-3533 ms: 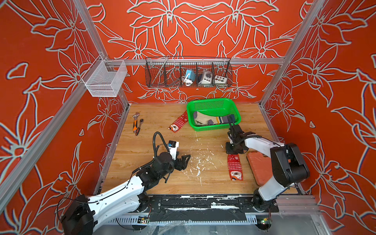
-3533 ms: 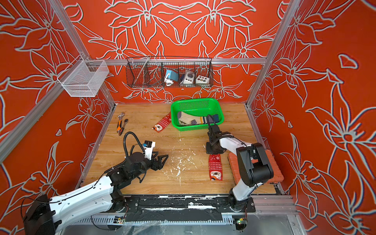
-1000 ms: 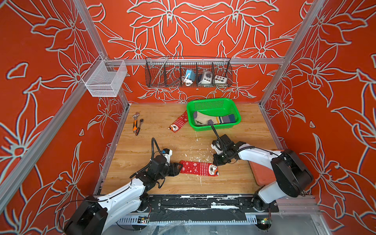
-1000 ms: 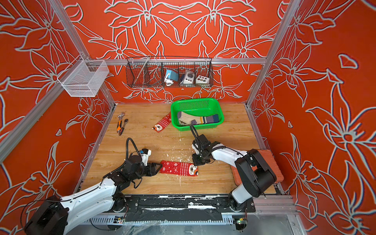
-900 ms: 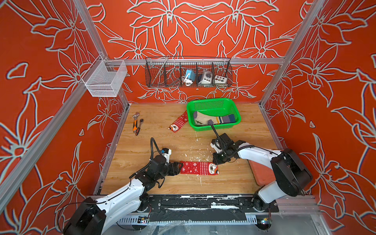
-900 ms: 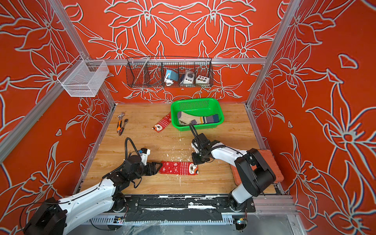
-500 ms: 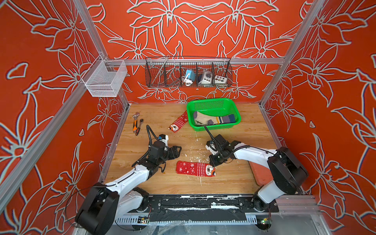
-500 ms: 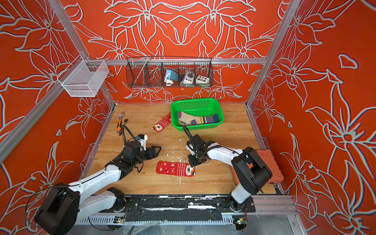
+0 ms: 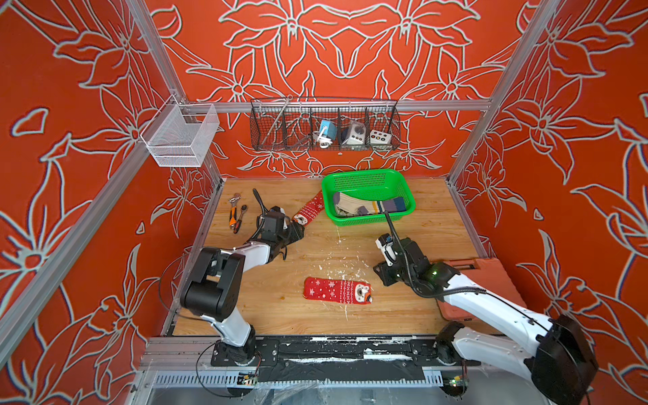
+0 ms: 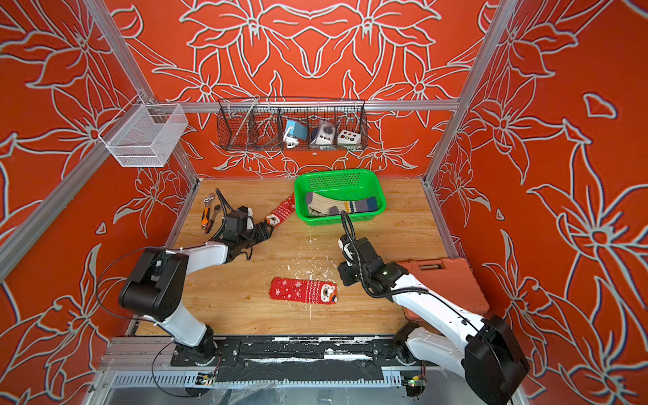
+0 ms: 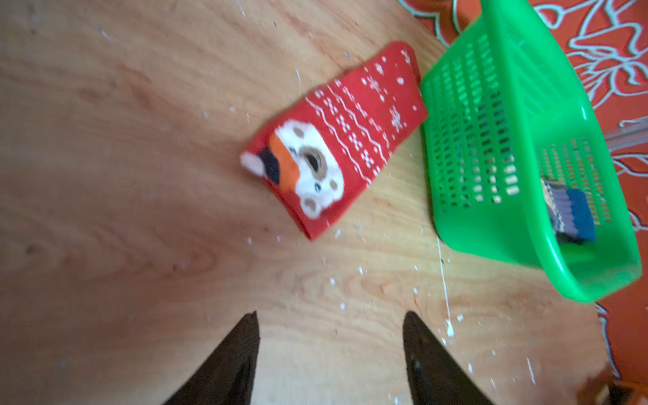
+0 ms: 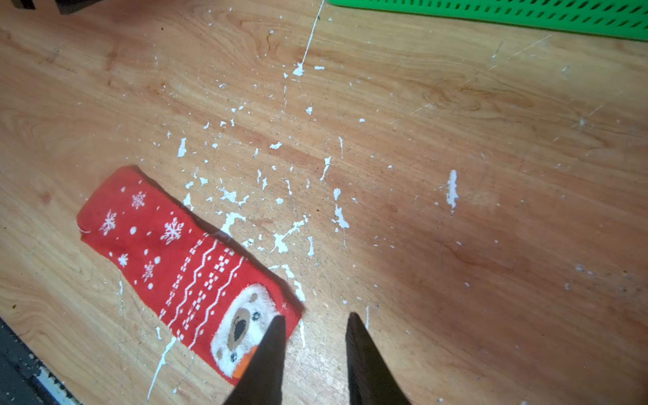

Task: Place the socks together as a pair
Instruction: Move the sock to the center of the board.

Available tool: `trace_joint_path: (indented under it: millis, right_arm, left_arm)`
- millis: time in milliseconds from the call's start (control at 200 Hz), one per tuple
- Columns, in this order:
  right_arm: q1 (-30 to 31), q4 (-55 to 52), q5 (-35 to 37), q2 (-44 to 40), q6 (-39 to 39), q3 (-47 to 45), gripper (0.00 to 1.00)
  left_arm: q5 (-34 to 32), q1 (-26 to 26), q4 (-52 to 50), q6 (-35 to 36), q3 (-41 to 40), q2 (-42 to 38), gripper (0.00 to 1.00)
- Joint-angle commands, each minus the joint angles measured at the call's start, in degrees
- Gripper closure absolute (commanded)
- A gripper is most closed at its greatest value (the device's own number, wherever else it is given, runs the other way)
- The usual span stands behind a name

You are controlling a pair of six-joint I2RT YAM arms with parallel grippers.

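Wooden tabletop (image 9: 280,315): red snowflake sock (image 9: 336,290) laid at front, mate (image 9: 312,208) beside green basket (image 9: 364,182), yet to join; left gripper (image 11: 330,314) spread, right gripper (image 12: 316,315) slightly parted, both apparently empty

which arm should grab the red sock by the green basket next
Left. The left fingers are open and point at that red sock close ahead; the right fingers sit by the other red sock.

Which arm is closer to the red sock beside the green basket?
Left. The left gripper is just short of the basket-side sock; the right gripper is far off, by the other red sock.
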Motion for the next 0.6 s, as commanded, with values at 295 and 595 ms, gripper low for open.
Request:
trace_joint_path:
  millis: [295, 595]
  right_arm:
    - [-0.43, 1.36, 2.26, 0.67, 0.61, -0.68, 0.69]
    - [-0.38, 1.43, 1.93, 0.64, 0.52, -0.67, 0.69]
  left_arm:
    - [-8.87, 1.83, -8.56, 4.96, 14.31, 12.21, 0.46]
    - [-7.45, 1.86, -9.35, 6.09, 18.29, 17.48, 0.64]
